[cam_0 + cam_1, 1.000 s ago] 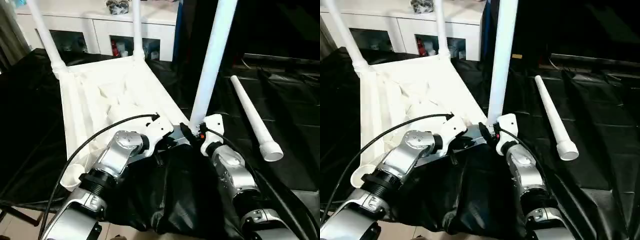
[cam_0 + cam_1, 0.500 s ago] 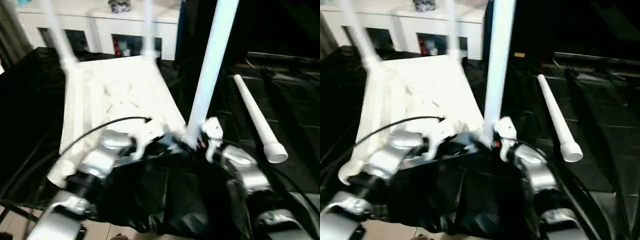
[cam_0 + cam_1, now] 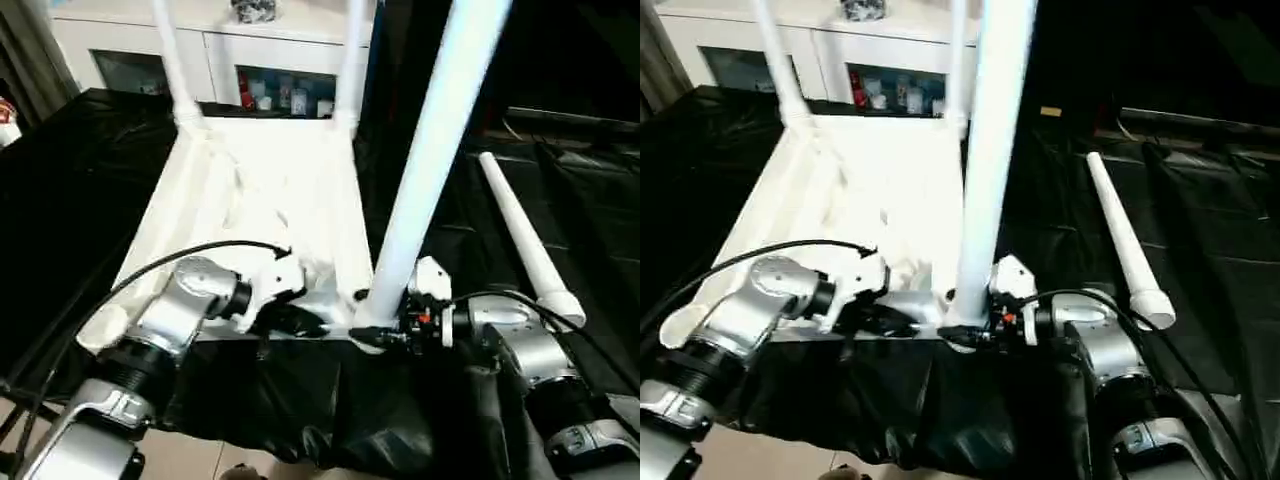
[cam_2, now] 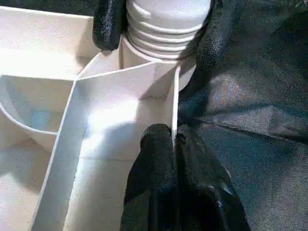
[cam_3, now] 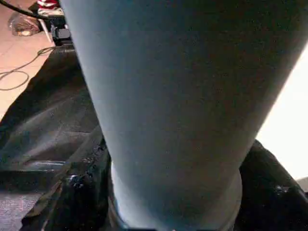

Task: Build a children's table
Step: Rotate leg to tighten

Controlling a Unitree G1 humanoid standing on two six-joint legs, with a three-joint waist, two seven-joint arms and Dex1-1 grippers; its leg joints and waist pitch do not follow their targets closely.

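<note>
The right pincer (image 3: 385, 330) grasps the upright leg (image 3: 430, 160) at the tabletop's (image 3: 260, 190) near-right socket, the left pincer (image 4: 173, 144) clenches its rim, a loose leg (image 3: 525, 240) lies right on the worktop (image 3: 60, 170).

Even indoor light from above, white tabletop (image 3: 270, 190) blown out with glare, black surface (image 3: 70, 180) kept dim, near leg (image 5: 163, 96) seen blurred and shadowed blue-grey.

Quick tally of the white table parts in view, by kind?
Tabletop: 1
Legs standing in far corner sockets: 2
Leg at the near corner socket, right gripper around its base: 1
Loose leg lying on the black cover: 1
Total: 5 parts, 4 of them legs.
</note>
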